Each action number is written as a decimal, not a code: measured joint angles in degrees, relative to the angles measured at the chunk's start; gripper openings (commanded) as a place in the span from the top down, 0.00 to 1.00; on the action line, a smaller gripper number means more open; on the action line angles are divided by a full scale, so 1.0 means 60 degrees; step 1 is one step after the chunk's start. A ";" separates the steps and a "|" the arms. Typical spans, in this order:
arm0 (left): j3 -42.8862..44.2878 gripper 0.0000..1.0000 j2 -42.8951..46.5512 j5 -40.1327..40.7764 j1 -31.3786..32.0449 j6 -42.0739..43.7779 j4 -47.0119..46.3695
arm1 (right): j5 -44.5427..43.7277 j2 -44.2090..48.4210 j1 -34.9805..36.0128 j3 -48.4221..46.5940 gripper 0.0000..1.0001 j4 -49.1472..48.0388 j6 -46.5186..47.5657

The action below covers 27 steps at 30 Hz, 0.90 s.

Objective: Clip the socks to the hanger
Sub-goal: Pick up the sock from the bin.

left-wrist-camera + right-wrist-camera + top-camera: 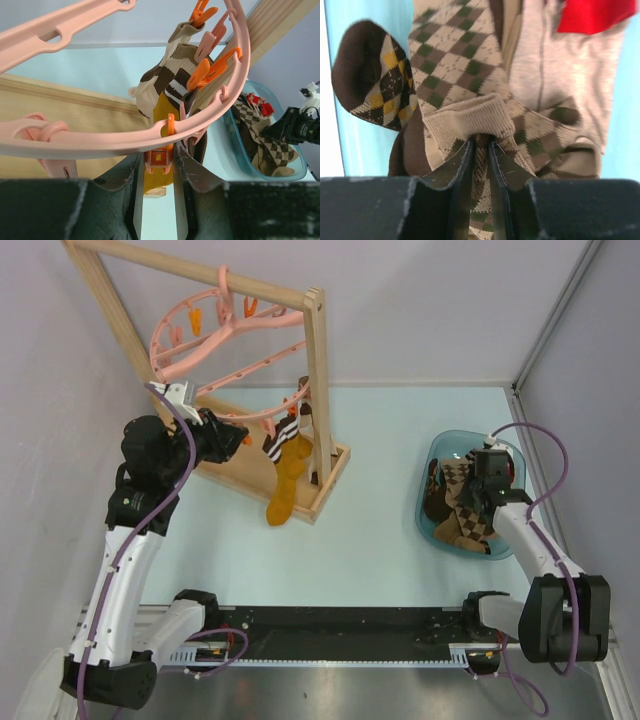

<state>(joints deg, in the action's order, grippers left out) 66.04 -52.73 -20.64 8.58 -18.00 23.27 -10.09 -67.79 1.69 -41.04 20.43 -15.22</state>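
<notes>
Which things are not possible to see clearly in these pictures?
- Right wrist view: whether the right fingers pinch the argyle sock; its cuff covers their tips.
- Right wrist view: what the red item is; the top edge cuts it.
- Top view: how many socks lie in the blue basin; the right arm covers them.

The red cloth point(592, 15) is cut off at the top corner; the hanger point(100, 142) runs off the left and top of the left wrist view.

A round pink hanger point(210, 345) hangs tilted at upper left. A mustard sock point(288, 480) and a cream-and-brown sock point(150, 87) dangle clipped from its rim. At right, argyle socks point(462, 505) lie heaped.
</notes>
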 measured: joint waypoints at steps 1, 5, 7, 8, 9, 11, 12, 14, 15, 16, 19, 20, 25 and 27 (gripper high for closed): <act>0.0000 0.95 -0.0007 -0.0004 0.0007 0.0000 0.0000 | 0.0004 0.0109 -0.0073 0.0000 0.83 0.0047 -0.0036; 0.0000 0.95 -0.0018 -0.0004 0.0029 -0.0004 -0.0004 | -0.0011 0.0452 -0.0182 0.0000 0.98 0.0106 -0.0164; 0.0000 0.95 -0.0018 -0.0004 0.0040 -0.0004 -0.0007 | -0.0022 0.0517 -0.0178 0.0000 0.98 0.0142 -0.0211; 0.0000 0.95 -0.0018 -0.0004 0.0047 -0.0004 -0.0007 | -0.0022 0.0539 -0.0175 0.0000 0.98 0.0171 -0.0222; 0.0000 0.95 -0.0018 -0.0004 0.0051 -0.0004 -0.0004 | -0.0025 0.0572 -0.0171 0.0000 0.98 0.0200 -0.0248; 0.0000 0.95 -0.0018 -0.0004 0.0051 -0.0004 -0.0007 | -0.0029 0.0707 -0.0157 0.0000 0.98 0.0277 -0.0284; 0.0000 0.95 -0.0018 -0.0004 0.0051 -0.0004 -0.0004 | -0.0025 0.0841 -0.0149 0.0011 0.98 0.0310 -0.0288; 0.0000 0.95 -0.0018 -0.0004 0.0051 -0.0004 -0.0004 | 0.0000 0.1249 -0.0102 0.0036 0.98 0.0331 -0.0288; 0.0000 0.95 -0.0018 -0.0004 0.0051 -0.0004 -0.0004 | 0.0011 0.1519 -0.0044 0.0047 0.98 0.0321 -0.0288; 0.0000 0.95 -0.0018 -0.0004 0.0055 -0.0007 -0.0007 | 0.0047 0.1807 0.0040 0.0051 0.98 0.0270 -0.0280; 0.0000 0.95 -0.0018 -0.0004 0.0084 -0.0007 -0.0007 | 0.0127 0.2590 0.0441 0.0055 1.00 0.0011 -0.0273; 0.0000 0.95 -0.0018 0.0000 0.0106 -0.0011 -0.0011 | 0.0149 0.2852 0.0623 0.0055 1.00 -0.0171 -0.0266; 0.0015 0.96 -0.0018 0.0011 0.0219 -0.0022 -0.0036 | 0.0714 0.3421 0.1643 0.0055 1.00 -0.1206 -0.0233; 0.0015 0.96 -0.0018 0.0022 0.0259 -0.0044 -0.0047 | 0.1013 0.3391 0.2401 0.0055 1.00 -0.1778 -0.0164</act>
<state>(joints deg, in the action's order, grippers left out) 66.13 -52.84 -20.51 10.13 -18.26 22.98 -4.01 -47.44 16.10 -40.71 9.76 -16.21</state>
